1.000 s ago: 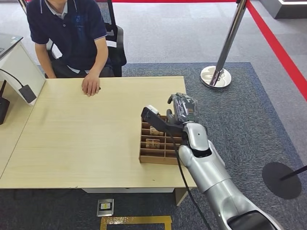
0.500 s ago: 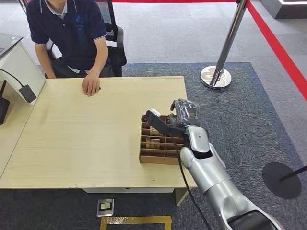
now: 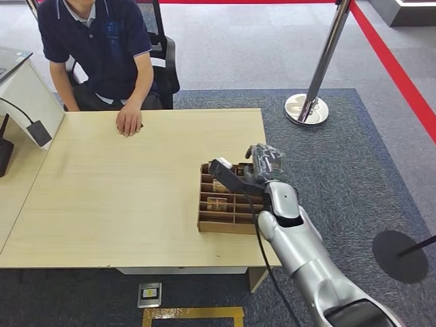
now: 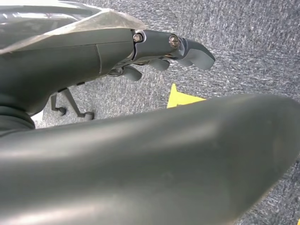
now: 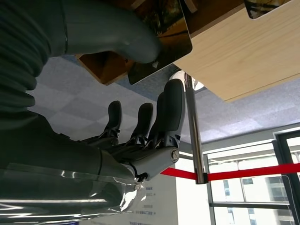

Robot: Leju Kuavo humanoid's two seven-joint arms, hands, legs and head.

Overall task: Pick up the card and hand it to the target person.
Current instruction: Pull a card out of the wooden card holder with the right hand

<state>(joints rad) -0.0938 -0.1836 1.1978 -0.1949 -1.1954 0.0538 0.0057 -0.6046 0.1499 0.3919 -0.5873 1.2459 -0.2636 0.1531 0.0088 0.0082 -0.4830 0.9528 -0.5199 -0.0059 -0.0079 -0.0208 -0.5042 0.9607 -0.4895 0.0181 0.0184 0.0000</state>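
Observation:
A wooden compartment box (image 3: 224, 227) stands near the table's right front edge, with small cards (image 3: 216, 202) standing in its slots. My right hand (image 3: 263, 163) hovers over the box's far right corner with its fingers pointing down. In the right wrist view the thumb (image 5: 141, 44) touches a dark glossy card (image 5: 169, 33) at the box (image 5: 102, 70), while the other fingers (image 5: 169, 108) stay spread clear of it. The target person (image 3: 97, 48) sits at the far left side, one hand (image 3: 129, 122) resting on the table. My left hand (image 4: 169, 47) hangs above the carpet, holding nothing.
The light wooden table (image 3: 118, 197) stretches left of the box. A white device with a cable (image 3: 23, 92) stands at the far left. A chrome stanchion (image 3: 308, 109) with a red belt stands on the carpet beyond the table's right end.
My right hand has sunk lower and drawn slightly toward me, closing on the box's far right corner. The person and the box have not moved.

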